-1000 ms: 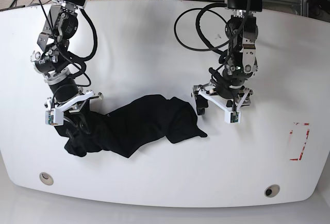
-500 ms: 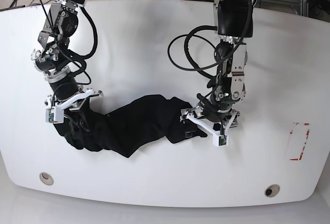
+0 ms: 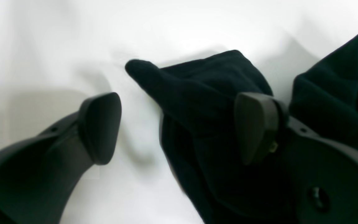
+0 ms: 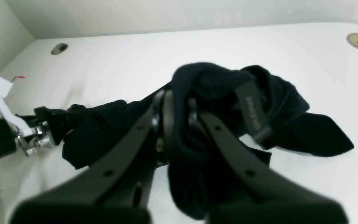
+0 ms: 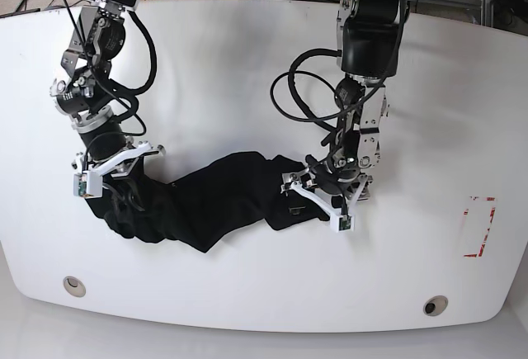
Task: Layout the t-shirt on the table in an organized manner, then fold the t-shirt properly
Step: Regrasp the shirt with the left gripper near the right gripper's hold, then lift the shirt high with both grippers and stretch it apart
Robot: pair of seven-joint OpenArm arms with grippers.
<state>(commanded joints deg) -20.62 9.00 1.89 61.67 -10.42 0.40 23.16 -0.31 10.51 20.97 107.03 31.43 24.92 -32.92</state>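
The right gripper point(image 5: 115, 198) is clamping the bunched t-shirt point(image 5: 206, 206) at its nine-o'clock end; the left gripper point(image 3: 179, 127) is straddling (jaws apart) the three-o'clock corner, needing deeper seating before closing.

we can read no text for certain. one dark strip point(image 4: 253, 109) just right of the right pincer point(image 4: 176, 105), lying against the t-shirt point(image 4: 204, 84), carries pale embossed lettering, too blurred for us to make out.
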